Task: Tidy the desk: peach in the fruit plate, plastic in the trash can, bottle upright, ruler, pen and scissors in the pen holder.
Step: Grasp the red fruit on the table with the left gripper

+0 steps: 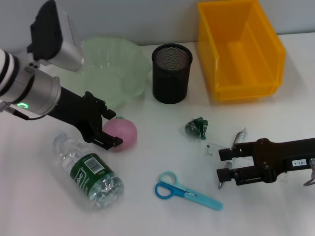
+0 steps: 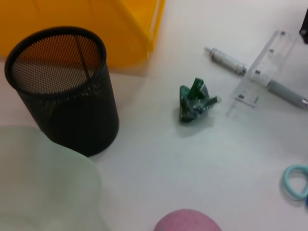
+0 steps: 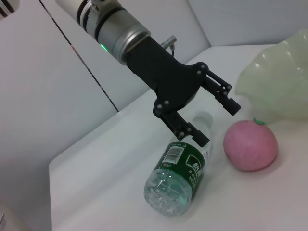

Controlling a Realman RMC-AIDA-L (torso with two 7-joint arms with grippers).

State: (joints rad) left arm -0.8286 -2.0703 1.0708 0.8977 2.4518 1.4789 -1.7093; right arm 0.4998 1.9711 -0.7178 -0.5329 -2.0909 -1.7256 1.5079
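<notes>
Peach [image 1: 121, 134]: pink, round, with a small green tip on top in the right wrist view; it lies on the white table [image 1: 147, 211] just at 5 o'clock of the fruit plate, not in it.
Left gripper [image 1: 109, 130]: black fingers spread wide, one above and one below the near-left side of the peach; I cannot tell whether they touch it.
Bottle [image 1: 91, 172]: clear plastic with a green label, lying on its side at 7 o'clock from the peach, cap end toward the left arm.
Fruit plate [image 1: 115, 69]: pale green, translucent, wavy-rimmed, at 11 o'clock from the peach.
Pen holder [image 1: 171, 73]: black mesh cup, upright, just at 3 o'clock of the plate.
Scissors [image 1: 187, 191]: blue handles and light blue blade cover, flat on the table at 6 o'clock from the pen holder.
Plastic [image 1: 197, 128]: small crumpled green scrap, at 5 o'clock from the pen holder.
Trash can [image 1: 240, 49]: yellow bin, at 3 o'clock of the pen holder.
Ruler [image 2: 262, 70]: clear, lying across the pen [image 2: 255, 77], at 3 o'clock from the plastic.
Right gripper [image 1: 222, 166]: fingers parted, low over the table beside the ruler and pen, holding nothing.
</notes>
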